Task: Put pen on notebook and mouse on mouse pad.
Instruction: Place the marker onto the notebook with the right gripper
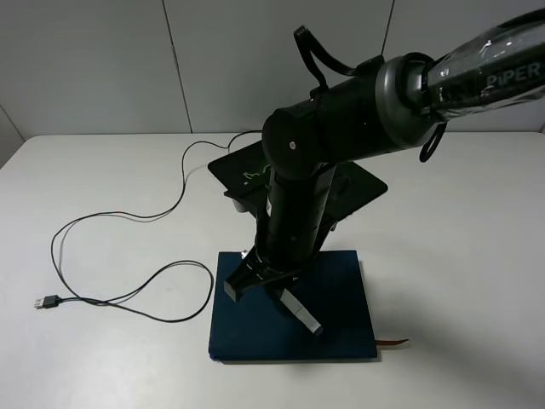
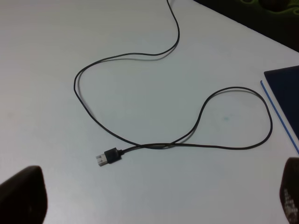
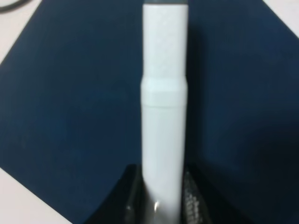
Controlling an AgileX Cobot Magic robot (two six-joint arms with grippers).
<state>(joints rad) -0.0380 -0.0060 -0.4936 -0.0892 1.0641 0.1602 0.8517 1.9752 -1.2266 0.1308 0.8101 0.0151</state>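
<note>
The white pen (image 3: 163,93) lies lengthwise over the dark blue notebook (image 3: 70,93), its near end between the fingers of my right gripper (image 3: 161,200). The fingers flank it closely, and whether they still press on it does not show. In the exterior view the right gripper (image 1: 272,307) hangs low over the notebook (image 1: 341,290) and the pen shows below it. The black mouse pad (image 1: 230,170) with green logo lies behind the notebook. My right arm hides the mouse, but its cable (image 1: 128,217) shows. My left gripper (image 2: 154,200) is open above the table.
The mouse cable loops across the left of the table (image 1: 94,366) and ends in a USB plug (image 1: 45,302), which also shows below my left gripper (image 2: 108,156). A brown ribbon (image 1: 393,343) sticks out of the notebook's front right corner. The notebook's edge (image 2: 285,88) shows in the left wrist view.
</note>
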